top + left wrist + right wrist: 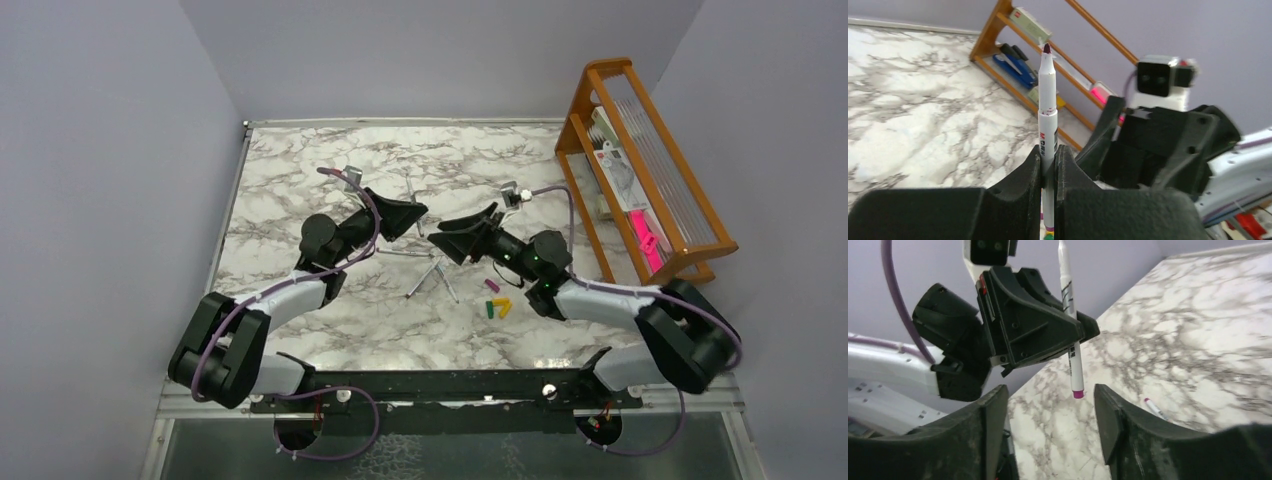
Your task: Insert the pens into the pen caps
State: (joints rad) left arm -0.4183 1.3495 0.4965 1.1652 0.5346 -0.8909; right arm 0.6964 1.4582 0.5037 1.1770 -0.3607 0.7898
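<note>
My left gripper clamps the pen mid-barrel; it seems light, stiff and slick. My right gripper gapes empty.

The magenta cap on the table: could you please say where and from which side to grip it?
Grip the magenta cap across its narrow sides at mid-length, coming straight down. It lies flat on the table, seemingly apart from the other caps. The right gripper is open and free.
</note>
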